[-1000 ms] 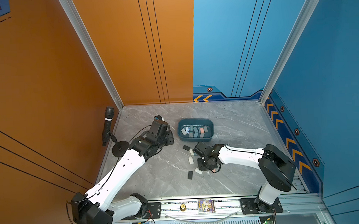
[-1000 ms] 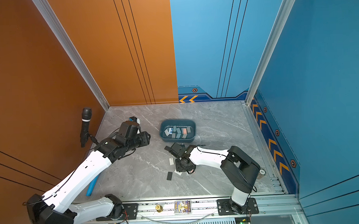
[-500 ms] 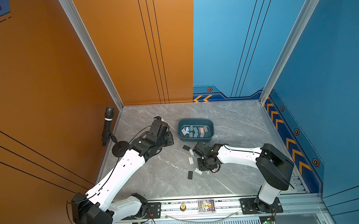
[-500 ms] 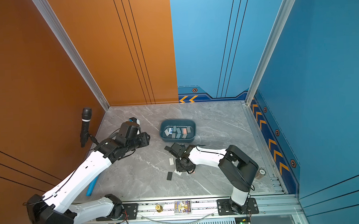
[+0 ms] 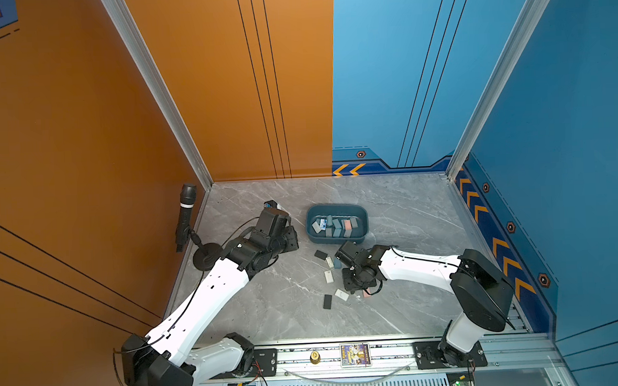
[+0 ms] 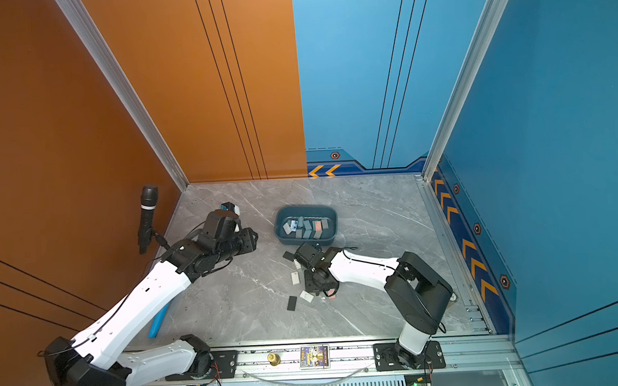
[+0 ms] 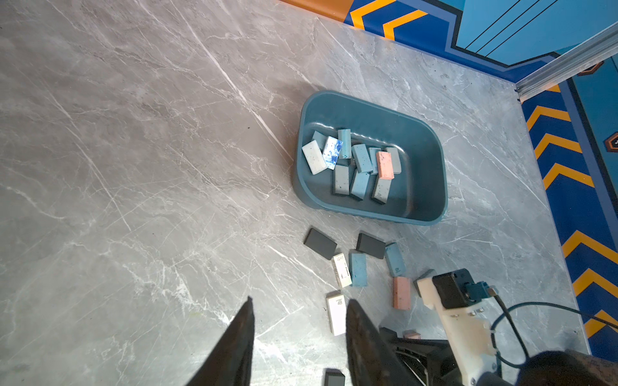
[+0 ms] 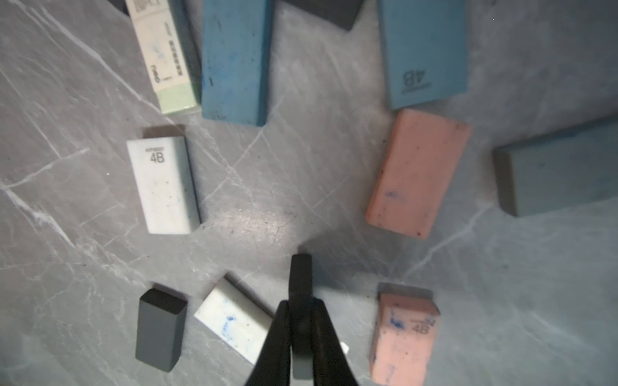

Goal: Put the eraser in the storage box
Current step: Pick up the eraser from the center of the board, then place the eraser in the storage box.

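Right wrist view looks down the right gripper: its two black, tapering fingers are clamped on the broad faces of a thin dark grey eraser, a matte slab with a rounded end held on edge between them. Whether its lower edge touches the table cannot be told. Around it on the glossy, grey, white-veined marble-look surface lie other rectangular blocks, all apart from the held one. They are a pink eraser speckled with dark dots, a white eraser stamped 4B, a blue eraser with a scuffed face, and a charcoal block with crisp edges. In both top views the storage box, a shallow teal plastic tub with rounded corners and a smooth rim, sits mid-table just beyond the right gripper, toward the back wall. In the left wrist view it holds about a dozen blue, grey, white and pink erasers lying jumbled on its floor. The left gripper hangs above the table with its pointed black fingers spread and nothing between them.
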`<move>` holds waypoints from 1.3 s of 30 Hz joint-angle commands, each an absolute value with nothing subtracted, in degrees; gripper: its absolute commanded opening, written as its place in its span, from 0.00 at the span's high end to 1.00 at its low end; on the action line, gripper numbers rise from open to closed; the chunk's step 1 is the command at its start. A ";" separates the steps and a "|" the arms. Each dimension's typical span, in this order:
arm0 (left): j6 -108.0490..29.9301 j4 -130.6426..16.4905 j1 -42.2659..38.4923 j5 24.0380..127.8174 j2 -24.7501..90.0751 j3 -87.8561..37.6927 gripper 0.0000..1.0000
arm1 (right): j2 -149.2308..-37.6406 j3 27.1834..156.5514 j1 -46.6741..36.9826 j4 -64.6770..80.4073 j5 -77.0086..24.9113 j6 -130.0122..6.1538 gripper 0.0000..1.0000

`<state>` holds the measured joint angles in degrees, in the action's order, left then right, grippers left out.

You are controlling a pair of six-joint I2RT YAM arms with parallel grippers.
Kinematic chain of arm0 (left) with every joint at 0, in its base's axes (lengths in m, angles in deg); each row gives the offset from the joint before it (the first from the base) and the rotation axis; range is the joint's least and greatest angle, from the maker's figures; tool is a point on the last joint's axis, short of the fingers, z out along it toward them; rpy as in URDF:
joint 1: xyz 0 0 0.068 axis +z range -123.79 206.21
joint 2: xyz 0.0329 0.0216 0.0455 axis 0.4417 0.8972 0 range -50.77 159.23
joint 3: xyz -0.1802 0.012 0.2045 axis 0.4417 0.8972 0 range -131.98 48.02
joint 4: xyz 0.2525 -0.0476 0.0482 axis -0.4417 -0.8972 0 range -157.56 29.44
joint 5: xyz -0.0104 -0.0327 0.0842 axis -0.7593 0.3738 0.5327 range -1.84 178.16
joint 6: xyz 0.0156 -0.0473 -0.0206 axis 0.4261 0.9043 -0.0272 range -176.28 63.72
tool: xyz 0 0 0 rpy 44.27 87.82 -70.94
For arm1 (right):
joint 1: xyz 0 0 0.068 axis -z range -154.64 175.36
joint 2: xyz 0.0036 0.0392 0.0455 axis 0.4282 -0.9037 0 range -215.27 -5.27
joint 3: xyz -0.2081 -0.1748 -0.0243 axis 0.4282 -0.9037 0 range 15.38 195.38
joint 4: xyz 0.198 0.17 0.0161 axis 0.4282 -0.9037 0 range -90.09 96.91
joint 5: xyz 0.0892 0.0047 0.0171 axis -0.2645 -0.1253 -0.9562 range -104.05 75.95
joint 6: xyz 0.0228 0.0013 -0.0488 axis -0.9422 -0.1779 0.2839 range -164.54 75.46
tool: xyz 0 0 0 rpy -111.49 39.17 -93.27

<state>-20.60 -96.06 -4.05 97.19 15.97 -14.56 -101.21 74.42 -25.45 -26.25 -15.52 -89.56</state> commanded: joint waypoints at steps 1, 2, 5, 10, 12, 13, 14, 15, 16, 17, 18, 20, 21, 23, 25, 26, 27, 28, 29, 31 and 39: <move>-19.99 -96.68 -3.38 97.62 14.71 -13.45 0.54 | -99.31 75.73 -24.87 -29.39 -13.75 -89.57 0.92; -20.00 -96.67 -3.34 97.64 14.71 -13.42 0.54 | -99.15 76.05 -24.72 -29.73 -13.62 -89.41 0.93; -20.06 -96.68 -3.32 97.48 14.63 -13.31 0.54 | -98.79 77.26 -24.02 -30.71 -13.82 -88.56 0.96; -19.91 -96.68 -3.02 97.62 14.11 -12.56 0.54 | -98.09 82.47 -21.01 -31.81 -15.64 -85.47 0.97; -19.82 -96.68 -2.88 97.64 13.86 -11.98 0.54 | -98.49 86.14 -19.25 -32.44 -16.25 -83.49 0.97; -19.81 -96.68 -2.81 97.65 13.70 -11.68 0.54 | -99.11 88.36 -18.23 -32.87 -16.72 -82.38 0.96; -19.72 -96.68 -2.79 97.63 13.65 -11.42 0.54 | -99.66 90.36 -17.35 -33.38 -17.20 -81.38 0.96; -19.61 -96.65 -2.63 97.60 13.49 -11.39 0.54 | -100.60 92.84 -16.24 -33.87 -17.83 -80.36 0.96; -19.55 -96.61 -2.55 97.56 13.31 -11.39 0.54 | -101.81 95.22 -15.37 -34.28 -18.40 -79.34 0.96; -19.46 -96.68 -2.46 97.40 13.15 -11.39 0.54 | -102.95 97.07 -15.26 -34.67 -18.86 -78.62 0.96; -19.36 -96.68 -2.40 97.29 13.05 -9.54 0.54 | -104.38 99.79 -12.90 -35.11 -19.25 -77.84 0.96; -19.06 -96.70 -2.14 97.04 12.93 -8.96 0.54 | -107.48 104.18 -11.32 -35.82 -19.90 -76.45 0.96; -18.96 -96.66 -2.06 96.80 12.87 -8.69 0.54 | -109.26 106.39 -10.68 -36.01 -20.42 -75.92 0.96; -18.84 -96.71 -2.00 96.55 12.80 -8.30 0.54 | -112.87 110.34 -9.23 -36.32 -21.95 -75.23 0.96; -18.59 -96.68 -1.78 96.29 12.76 -7.82 0.54 | -117.13 114.23 -8.09 -36.71 -23.30 -74.59 0.96; -18.48 -96.70 -1.73 96.20 12.83 -7.65 0.54 | -118.69 116.41 -7.68 -37.18 -23.73 -74.31 0.96; -18.40 -96.68 -1.59 96.07 12.87 -7.49 0.54 | -120.85 118.78 -7.30 -37.77 -24.22 -73.90 0.96; -18.30 -96.74 -1.56 95.94 12.89 -7.29 0.54 | -123.00 121.67 -6.92 -38.43 -24.45 -73.57 0.96; -18.23 -96.68 -1.56 95.87 13.00 -7.11 0.54 | -125.13 123.34 -6.52 -38.98 -24.62 -73.34 0.97; -18.05 -96.69 -1.39 95.67 13.07 -6.88 0.54 | -128.92 127.02 -5.84 -40.01 -25.03 -73.02 0.96; -17.61 -96.70 -1.12 94.93 14.18 -6.70 0.54 | -137.36 133.74 -2.84 -41.20 -27.42 -73.28 0.96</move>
<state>-18.24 -96.11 -1.84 96.17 13.70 -7.26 -136.42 131.01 -3.86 -38.43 -25.64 -74.30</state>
